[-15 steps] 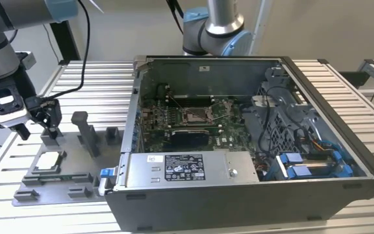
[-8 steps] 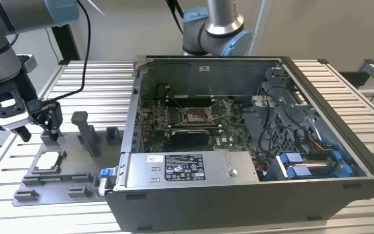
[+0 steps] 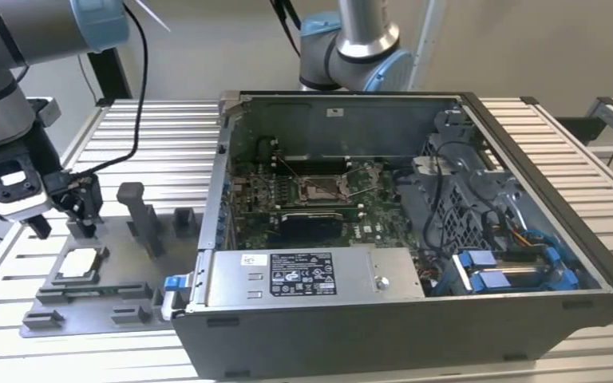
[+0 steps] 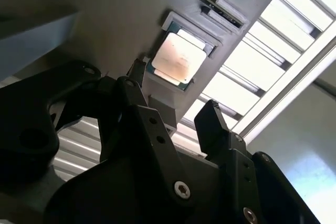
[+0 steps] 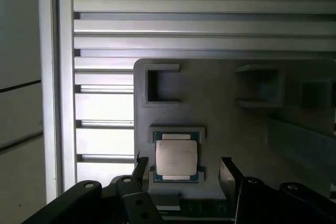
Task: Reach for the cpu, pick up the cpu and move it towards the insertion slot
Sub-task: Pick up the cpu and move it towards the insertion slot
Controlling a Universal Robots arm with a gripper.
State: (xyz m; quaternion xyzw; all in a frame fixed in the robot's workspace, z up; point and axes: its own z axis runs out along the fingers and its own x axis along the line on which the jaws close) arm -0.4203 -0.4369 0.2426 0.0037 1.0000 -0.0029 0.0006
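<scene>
On grey fixture plate [image 3: 128, 281], exterior view's left: one cpu [image 3: 80, 262] flat in its recess, gripper [image 3: 61, 219] hovering over it; one insertion slot [image 3: 321, 188] inside open case [image 3: 392, 339]; one white label [image 3: 301, 274], print unreadable | second wrist view: two fingers [image 4: 212, 124] spread, gripping nothing | first wrist view: cpu [image 5: 176, 158] seen between fingertips, lid marking illegible

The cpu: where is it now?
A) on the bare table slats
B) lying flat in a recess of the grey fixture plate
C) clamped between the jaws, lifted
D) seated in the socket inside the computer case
B: in the first wrist view the cpu lies flat in a recess of the grey fixture plate, the jaws open.
</scene>
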